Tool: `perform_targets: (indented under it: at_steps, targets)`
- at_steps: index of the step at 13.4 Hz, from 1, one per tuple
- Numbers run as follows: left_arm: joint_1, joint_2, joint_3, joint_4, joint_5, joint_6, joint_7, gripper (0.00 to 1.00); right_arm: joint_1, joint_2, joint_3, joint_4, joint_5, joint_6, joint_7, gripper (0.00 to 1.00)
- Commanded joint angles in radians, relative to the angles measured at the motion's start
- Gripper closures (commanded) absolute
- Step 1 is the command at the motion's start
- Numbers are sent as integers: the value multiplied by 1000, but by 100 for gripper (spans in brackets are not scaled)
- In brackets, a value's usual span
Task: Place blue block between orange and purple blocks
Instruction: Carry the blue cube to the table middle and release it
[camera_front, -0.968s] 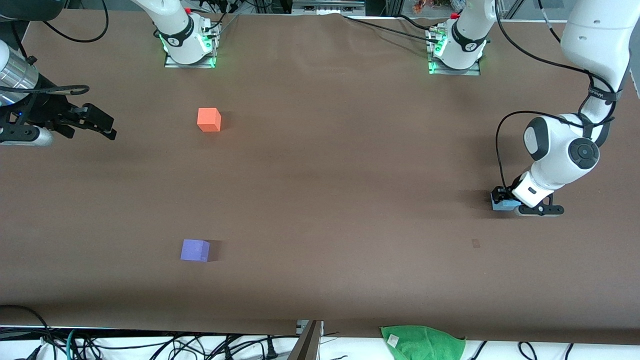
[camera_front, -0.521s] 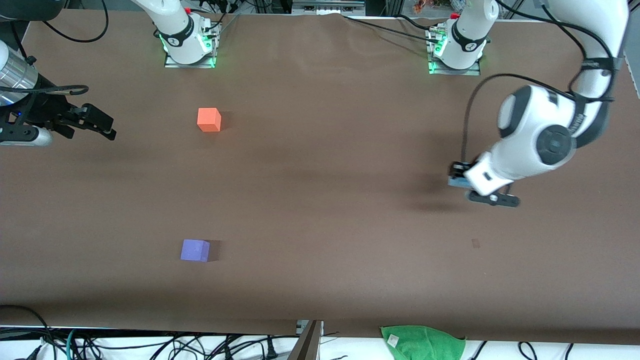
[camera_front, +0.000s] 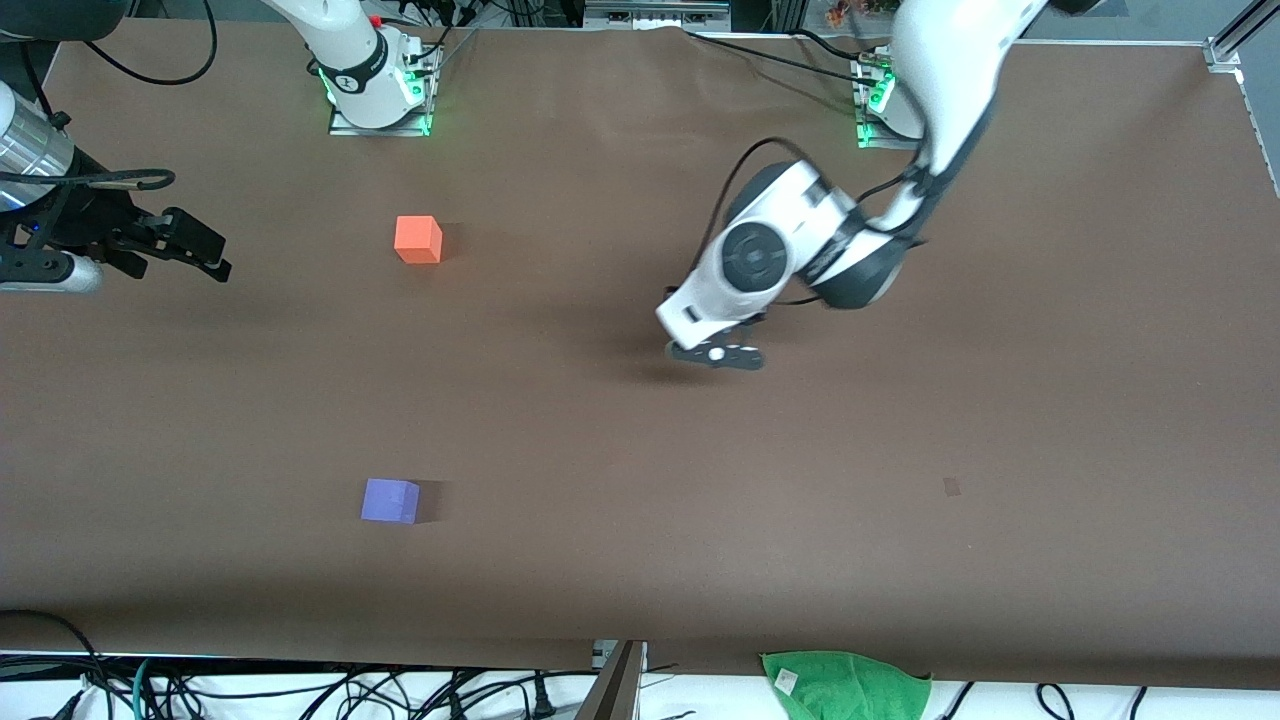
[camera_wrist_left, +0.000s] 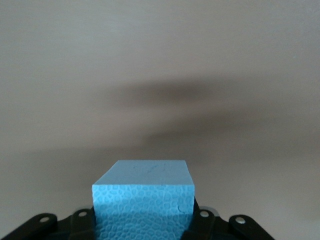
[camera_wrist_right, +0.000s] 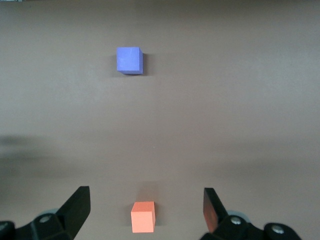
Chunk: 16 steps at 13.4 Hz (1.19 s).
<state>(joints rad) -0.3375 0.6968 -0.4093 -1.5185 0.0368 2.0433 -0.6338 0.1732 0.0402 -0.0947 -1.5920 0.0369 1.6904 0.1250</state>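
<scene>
Waiting at the right arm's end of the table, the right gripper (camera_front: 205, 256) hangs with its fingers (camera_wrist_right: 77, 207) spread apart. The orange block (camera_front: 418, 240) sits nearer the robots' bases and the purple block (camera_front: 390, 500) nearer the front camera, well apart. Toward the left arm's end from them, the left gripper (camera_front: 716, 355) is over the bare middle of the table (camera_front: 900, 560), clamped on the blue block (camera_wrist_left: 143, 197)

Glossy white shells with dark grey joint caps are seen on the left arm (camera_front: 790, 250), and black cables are looped along it. Green lights are lit at both bases. Black fingers (camera_wrist_right: 75, 210) are fitted on the right gripper (camera_wrist_right: 145, 210), silver screws showing.
</scene>
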Motion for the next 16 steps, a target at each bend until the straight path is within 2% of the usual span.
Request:
perform_targets:
  at_steps: [1,2,3,4,5,10,13,16]
  targets:
    - [-67,99,36,84,43,122,-133,77,8,15,3,26,-15,18,-8,0]
    - [-96,118,46,81,67,152,-162,76,8,15,3,26,-12,25,-2,0]
    - [-122,130,62,83,99,156,-168,65,8,17,1,26,-11,25,-2,0]
    - [-139,132,81,81,124,156,-170,18,2,30,0,24,-5,29,-4,0]
    - [-140,130,84,78,132,155,-172,0,-3,46,-2,26,-6,31,-14,0]
    - [-133,81,75,80,127,117,-199,0,8,105,0,24,-19,35,-4,0]
    - [-115,-61,76,83,124,-42,-242,0,2,202,0,24,-15,28,-22,0]
    - [3,-238,83,95,127,-285,-230,0,55,246,3,24,17,69,5,0]
